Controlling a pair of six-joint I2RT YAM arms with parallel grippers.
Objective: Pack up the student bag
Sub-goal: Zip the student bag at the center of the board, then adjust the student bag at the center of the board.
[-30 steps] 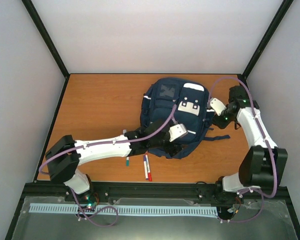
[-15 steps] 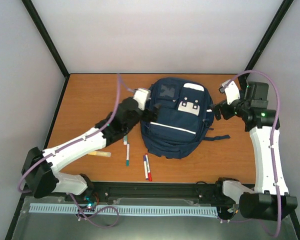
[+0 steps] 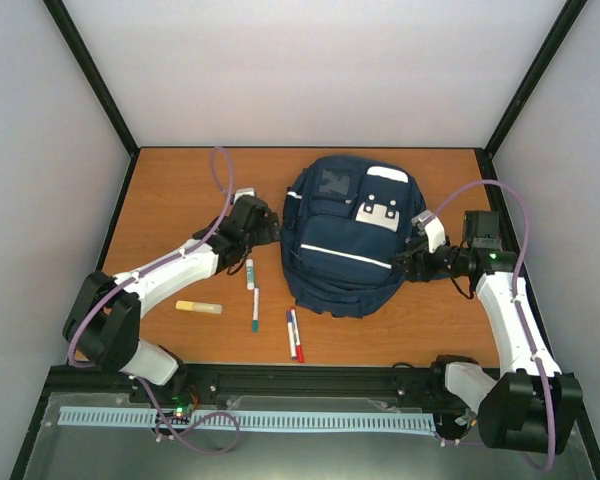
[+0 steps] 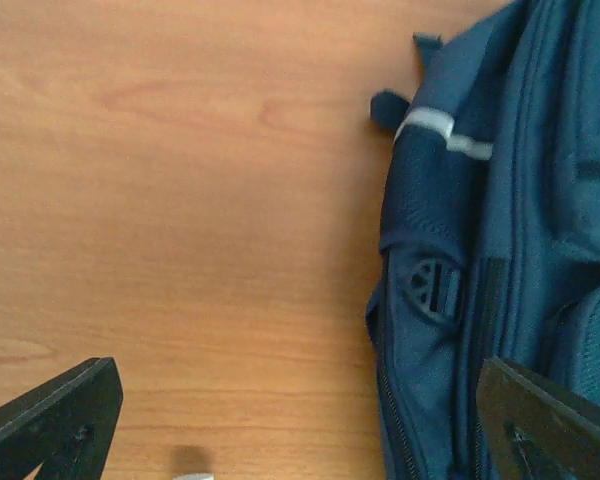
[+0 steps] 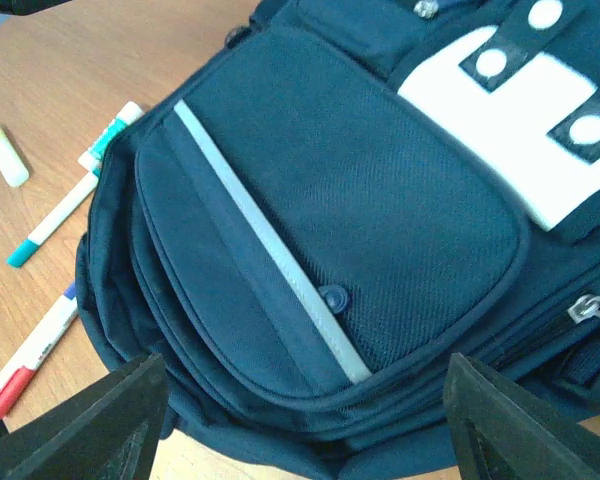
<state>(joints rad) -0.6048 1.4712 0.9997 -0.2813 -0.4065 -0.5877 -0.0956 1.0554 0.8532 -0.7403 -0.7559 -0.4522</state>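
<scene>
Bright, even light; left wrist view seemingly motion-blurred.

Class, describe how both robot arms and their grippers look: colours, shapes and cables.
The left arm and right arm have white tubular links joined by bulky black joints. A thin purple cable loops along each. The left gripper and right gripper are black, with two flat wedge-shaped fingers.

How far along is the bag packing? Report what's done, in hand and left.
Done: nothing visibly packed; the student bag looks closed on the table. In hand: nothing; the left gripper and right gripper flank it, open and empty. Left: the yellow highlighter, two green-and-white markers and the red and blue pens lie loose beside it.
</scene>
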